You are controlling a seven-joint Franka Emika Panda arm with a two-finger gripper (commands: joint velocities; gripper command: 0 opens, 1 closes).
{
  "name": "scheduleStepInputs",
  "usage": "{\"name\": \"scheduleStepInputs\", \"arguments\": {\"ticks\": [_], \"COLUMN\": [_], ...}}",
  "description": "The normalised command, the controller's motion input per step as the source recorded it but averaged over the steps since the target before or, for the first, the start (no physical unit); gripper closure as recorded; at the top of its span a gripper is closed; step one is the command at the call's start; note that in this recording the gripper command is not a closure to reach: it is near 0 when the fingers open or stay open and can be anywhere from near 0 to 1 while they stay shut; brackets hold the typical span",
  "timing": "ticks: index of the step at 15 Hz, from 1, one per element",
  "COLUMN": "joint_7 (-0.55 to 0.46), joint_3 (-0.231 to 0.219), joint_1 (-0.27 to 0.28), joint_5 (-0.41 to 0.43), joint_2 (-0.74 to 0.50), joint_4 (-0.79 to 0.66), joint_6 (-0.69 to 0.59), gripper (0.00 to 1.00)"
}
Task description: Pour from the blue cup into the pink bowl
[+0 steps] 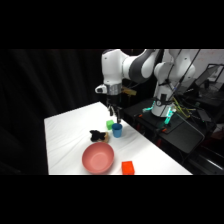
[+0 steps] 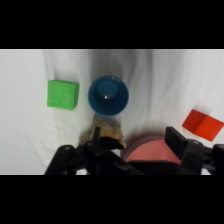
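Here the blue cup stands upright on the white surface, its open mouth facing up and its long axis vertical, with a green cube just beside it. The claw hangs near the cup in the side view, well above its rim and not clamped on it; in the wrist view the cup sits just beyond the black linkage, roughly centred. The claw is spread wide open. The pink bowl lies near the cup, toward the front edge of the surface, so the cup sits between the arm's side and the bowl; a small dark object rests between cup and bowl, and in the wrist view a brownish thing shows close under the linkage. An orange-red block sits just beside the bowl. Judging by this, the grasp is not yet made: the coming move is sideways and down to the cup, then a carry toward the bowl.
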Motion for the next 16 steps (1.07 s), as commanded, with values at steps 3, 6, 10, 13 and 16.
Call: {"name": "scheduleStepInputs", "arguments": {"ticks": [3, 6, 10, 13, 16], "joint_7": [-0.01, -0.08, -0.13, -0.06, 0.01], "joint_3": [0.017, 0.045, 0.086, 0.121, 0.094], "joint_1": [-0.020, 0.004, 0.012, 0.004, -0.015], "joint_5": [0.179, 0.242, 0.262, 0.159, 0.046], "joint_2": [-0.05, 0.08, 0.22, 0.27, 0.27], "joint_4": [-0.28, -0.16, -0.04, 0.03, 0.08], "joint_6": [0.43, 0.47, 0.44, 0.36, 0.29], "gripper": [0.00, 0.00, 0.00, 0.00, 0.00]}}
